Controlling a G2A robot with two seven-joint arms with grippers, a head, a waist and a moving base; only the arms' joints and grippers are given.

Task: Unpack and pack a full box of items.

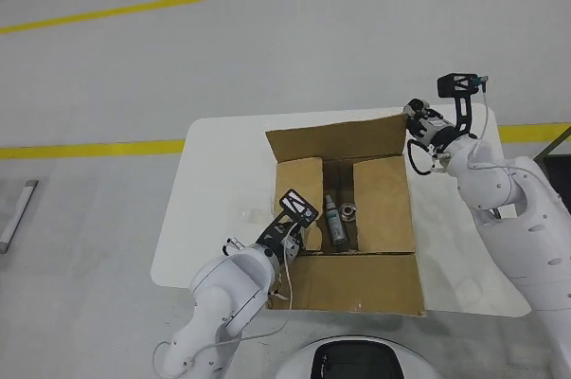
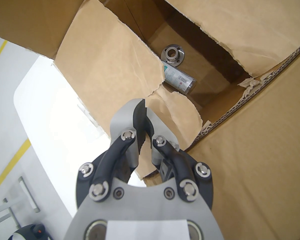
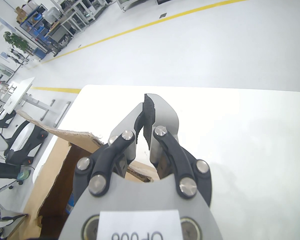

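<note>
The box (image 1: 361, 284) is made of brown corrugated cardboard and is set in the middle of a white table (image 1: 219, 189) with rounded corners. Its outer flaps are opened outward. The two inner flaps (image 2: 107, 58) are left hanging over the opening, so that only a narrow gap is kept between them. Their edges are torn and ragged, and the fluted core is laid bare at one corner.

On the bottom of the box a small bottle (image 2: 179, 78) is seen lying on its side. It is a smooth cylinder with a pale printed label, and one end is partly covered by the flap on the left arm's side. A round metal flange (image 2: 172, 54), shiny, with a raised hub and a centre hole, is placed just beside the bottle's covered end.

The left gripper (image 2: 140, 103) is held over the torn near end of that flap. Its dark rubber pads are pressed together at the tips, and whether any cardboard is pinched cannot be told. The right gripper (image 3: 145, 103) is held above the table by the box's far corner, its fingers closed on nothing.

A yellow line (image 1: 77, 150) is painted across the pale floor (image 1: 124, 76).
</note>
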